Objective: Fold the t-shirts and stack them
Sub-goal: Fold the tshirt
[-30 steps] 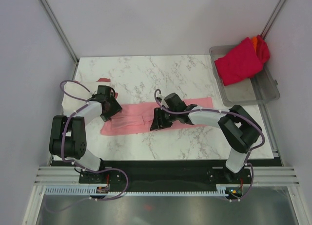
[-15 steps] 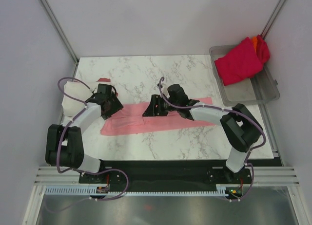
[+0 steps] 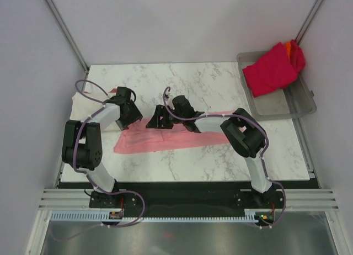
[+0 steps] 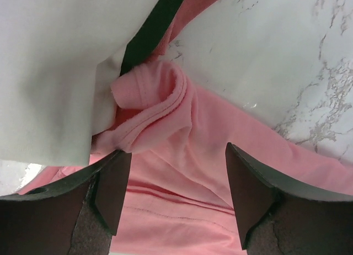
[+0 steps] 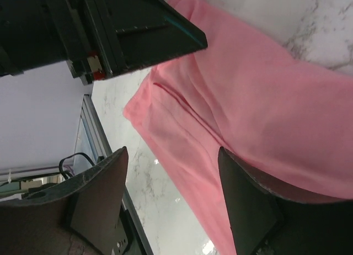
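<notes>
A light pink t-shirt [image 3: 165, 140] lies as a long, folded strip across the marble table, and shows in the left wrist view [image 4: 220, 150] and the right wrist view [image 5: 265, 100]. My left gripper [image 3: 130, 115] is open over its left end [image 4: 176, 194], beside a bunched pink sleeve [image 4: 154, 103]. My right gripper [image 3: 156, 120] is open and empty just above the strip's middle-left [image 5: 174, 202]. A cream-white shirt [image 3: 83, 106] lies at the table's left edge, next to the left gripper [image 4: 49, 73]. A crimson shirt [image 3: 269, 72] and an orange one [image 3: 298, 55] lie in the tray.
The grey translucent tray [image 3: 292, 109] stands at the back right corner. A bit of red cloth [image 3: 113, 91] shows behind the cream shirt. The two grippers are close together; the left one's black body [image 5: 138, 23] fills the top of the right wrist view.
My right gripper has moved left and back along the pink strip. My left gripper has shifted slightly back and right, so the two now sit close together. The shirt has barely moved.
</notes>
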Available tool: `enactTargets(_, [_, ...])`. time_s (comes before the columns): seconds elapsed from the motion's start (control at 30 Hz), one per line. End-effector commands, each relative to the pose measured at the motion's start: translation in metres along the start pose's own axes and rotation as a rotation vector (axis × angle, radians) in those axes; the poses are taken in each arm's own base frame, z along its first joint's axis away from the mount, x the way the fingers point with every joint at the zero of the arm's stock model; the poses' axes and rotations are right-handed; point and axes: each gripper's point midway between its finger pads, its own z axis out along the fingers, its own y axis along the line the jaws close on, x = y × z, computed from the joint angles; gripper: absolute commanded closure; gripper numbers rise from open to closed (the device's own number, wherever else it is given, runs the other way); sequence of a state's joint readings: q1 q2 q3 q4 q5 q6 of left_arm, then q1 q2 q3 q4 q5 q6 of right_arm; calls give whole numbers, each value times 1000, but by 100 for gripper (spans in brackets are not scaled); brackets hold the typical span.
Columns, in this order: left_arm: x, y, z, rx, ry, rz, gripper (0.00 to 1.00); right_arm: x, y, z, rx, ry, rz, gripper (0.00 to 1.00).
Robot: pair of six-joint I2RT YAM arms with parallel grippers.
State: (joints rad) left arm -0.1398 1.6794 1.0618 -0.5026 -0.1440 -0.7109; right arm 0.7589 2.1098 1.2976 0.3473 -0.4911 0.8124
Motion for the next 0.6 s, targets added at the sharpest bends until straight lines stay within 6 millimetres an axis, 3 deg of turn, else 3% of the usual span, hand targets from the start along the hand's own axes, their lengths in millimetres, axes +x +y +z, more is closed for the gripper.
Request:
enactTargets(0.0, [-5, -8, -1, 8, 16, 26, 23, -23, 18, 11, -89, -63, -39, 26])
enactTargets(0.3, [5, -2, 5, -29, 58, 29, 24, -27, 12, 32, -124, -123, -53, 27])
enactTargets(0.57, [5, 1, 9, -46, 63, 45, 24, 8, 5, 47, -129, -44, -32, 30])
